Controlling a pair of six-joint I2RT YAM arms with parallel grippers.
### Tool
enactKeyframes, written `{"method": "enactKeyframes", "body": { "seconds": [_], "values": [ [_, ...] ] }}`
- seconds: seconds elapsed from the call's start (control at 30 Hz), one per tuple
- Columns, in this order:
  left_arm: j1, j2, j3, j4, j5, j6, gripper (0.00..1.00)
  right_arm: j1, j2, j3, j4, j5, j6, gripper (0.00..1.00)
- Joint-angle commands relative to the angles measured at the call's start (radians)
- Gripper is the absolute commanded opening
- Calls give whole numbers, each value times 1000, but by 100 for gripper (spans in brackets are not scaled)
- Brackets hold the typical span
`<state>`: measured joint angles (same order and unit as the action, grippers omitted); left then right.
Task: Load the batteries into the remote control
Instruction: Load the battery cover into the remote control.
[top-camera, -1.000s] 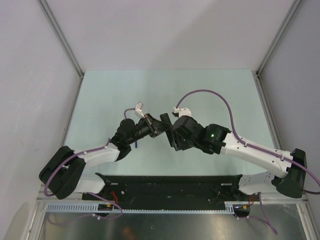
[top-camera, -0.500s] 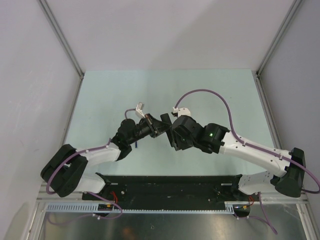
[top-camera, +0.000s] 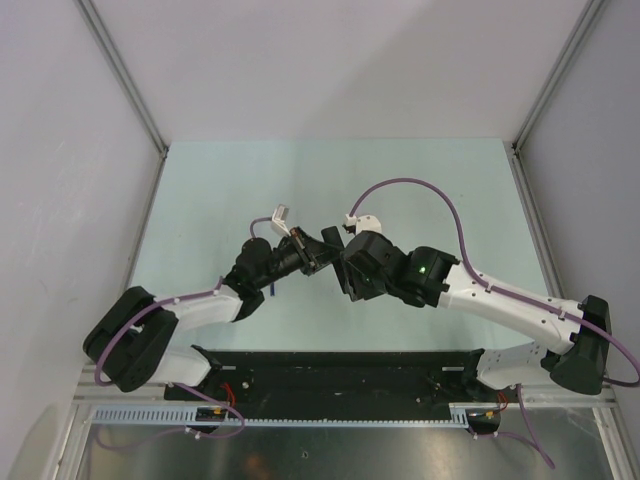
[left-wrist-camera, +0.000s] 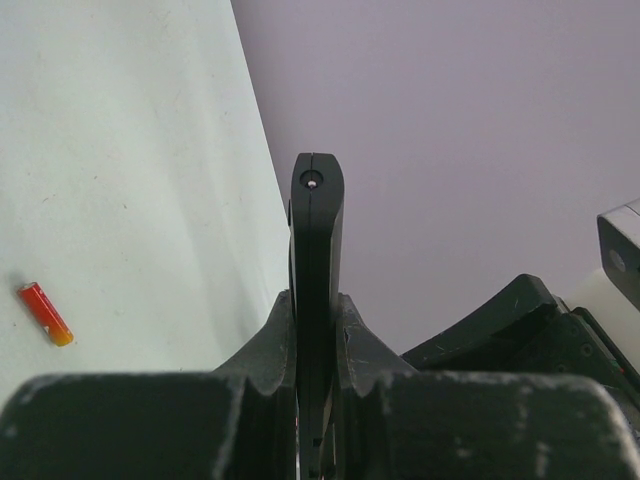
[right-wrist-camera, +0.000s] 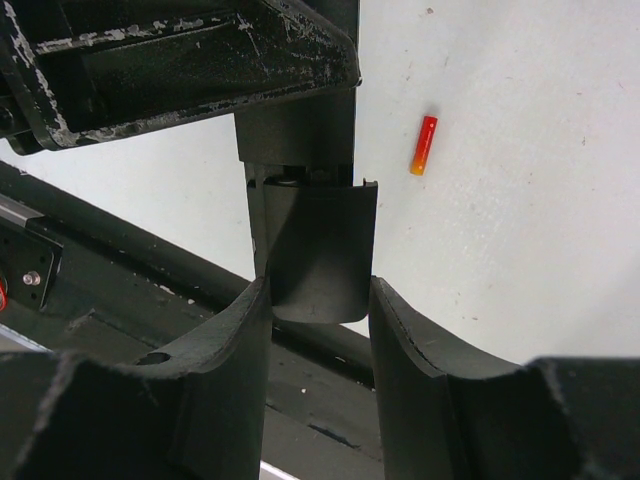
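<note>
Over the middle of the pale green table (top-camera: 200, 190), the two arms are meeting nose to nose. The left gripper (left-wrist-camera: 316, 305) is holding the remote control (left-wrist-camera: 316, 220) edge-on. Its two fingers are pressing against the slim black bar's flat faces, and the bar's free end is sticking out well past the fingertips. Seen from the right wrist, the right gripper (right-wrist-camera: 320, 295) is coming in from the opposite side. Its curved fingers (right-wrist-camera: 250, 330) are pinching the battery cover of that same bar, one against each side edge. A seam is running across the bar just above that grip. Down on the table, the orange-red battery (right-wrist-camera: 424, 145) is lying by itself, well apart from both grippers. From overhead, the dark blue battery (top-camera: 272, 291) is lying just beside the left arm's wrist, only a thin sliver of it showing.
</note>
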<state>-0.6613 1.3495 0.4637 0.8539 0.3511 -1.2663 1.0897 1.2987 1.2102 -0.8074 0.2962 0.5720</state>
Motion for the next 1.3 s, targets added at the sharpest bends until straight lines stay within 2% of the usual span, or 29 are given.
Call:
{"method": "enactKeyframes", "body": {
  "seconds": [0.0,1.27],
  "values": [
    [-12,8,-2,71,6,-22,0,13,-22,49,30,9,12,13],
    [-12,34,-7,122,5,-44,0,19,-15,51,1,8,25,12]
  ]
}}
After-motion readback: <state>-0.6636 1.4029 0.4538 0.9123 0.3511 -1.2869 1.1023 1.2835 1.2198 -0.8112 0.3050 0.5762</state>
